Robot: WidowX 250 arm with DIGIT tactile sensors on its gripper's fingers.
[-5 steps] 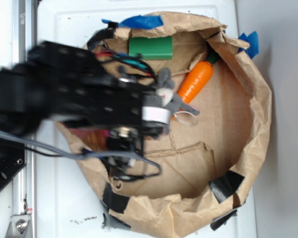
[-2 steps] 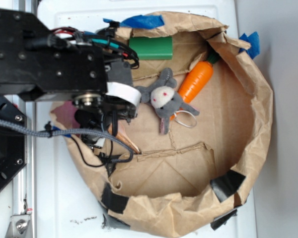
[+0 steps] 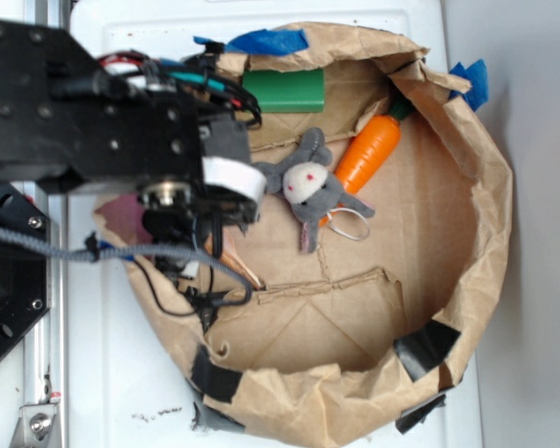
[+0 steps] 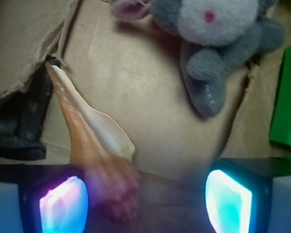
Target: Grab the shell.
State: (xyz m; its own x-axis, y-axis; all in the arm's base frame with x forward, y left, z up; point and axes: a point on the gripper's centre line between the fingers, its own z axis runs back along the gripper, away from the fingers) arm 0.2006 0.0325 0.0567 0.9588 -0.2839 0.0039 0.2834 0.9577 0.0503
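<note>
The shell (image 4: 89,141) is a tan-orange ribbed spiral with a pale cream lip, lying on the brown paper with its thin tail pointing away. In the wrist view its thick end lies between my fingers, close to the left pad (image 4: 63,204). My gripper (image 4: 145,204) is open, with the jaws wide apart and low over the paper. In the exterior view the gripper (image 3: 201,224) is at the left side of the paper bag. Only the shell's thin tail (image 3: 235,266) shows below it.
A grey plush bunny (image 3: 310,187) lies just right of the gripper and shows in the wrist view (image 4: 218,34). An orange toy carrot (image 3: 369,151) and a green block (image 3: 283,91) lie further back. The bag's crumpled rim (image 3: 490,187) rings everything.
A second ago the arm was over the bunny, blurred in motion. It has moved left, off the bunny, to the bag's left side. Since 0.4 s ago it has barely shifted.
</note>
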